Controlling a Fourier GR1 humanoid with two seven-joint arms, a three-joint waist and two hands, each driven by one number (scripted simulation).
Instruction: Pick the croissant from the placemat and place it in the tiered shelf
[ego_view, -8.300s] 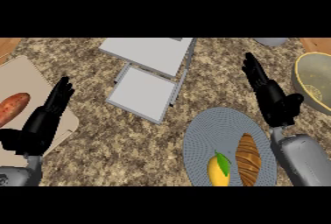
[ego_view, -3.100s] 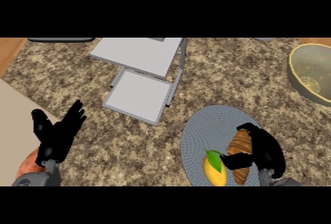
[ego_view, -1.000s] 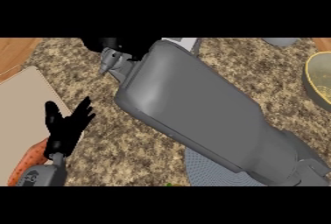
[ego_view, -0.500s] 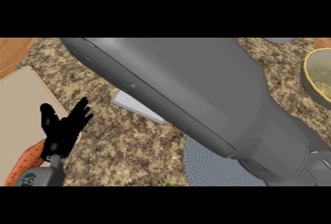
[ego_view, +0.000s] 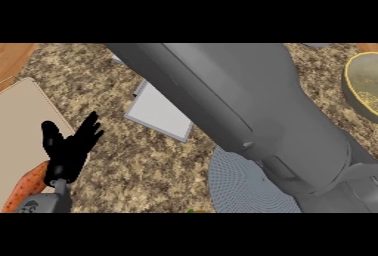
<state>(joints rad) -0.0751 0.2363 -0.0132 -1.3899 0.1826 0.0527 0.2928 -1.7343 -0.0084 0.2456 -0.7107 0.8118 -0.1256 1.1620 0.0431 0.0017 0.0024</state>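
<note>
My right forearm (ego_view: 251, 115) fills the middle of the head view, running from the lower right up to the top edge. Its hand lies beyond that edge, so neither it nor the croissant shows. Under the arm, one grey panel of the tiered shelf (ego_view: 156, 111) sticks out on the left. The round grey placemat (ego_view: 240, 186) lies at the lower middle, half covered by the arm. My left hand (ego_view: 68, 152) rests open at the lower left, fingers up, holding nothing.
A beige cutting board (ego_view: 22, 125) lies at the left with an orange vegetable (ego_view: 26, 186) on its near end. A yellowish bowl (ego_view: 363, 82) stands at the right edge. A sliver of yellow-green fruit (ego_view: 196, 211) shows by the placemat's near rim.
My right forearm has shifted slightly to the right, uncovering more of the shelf; its hand is still out of view at the top. The left hand has stayed put.
</note>
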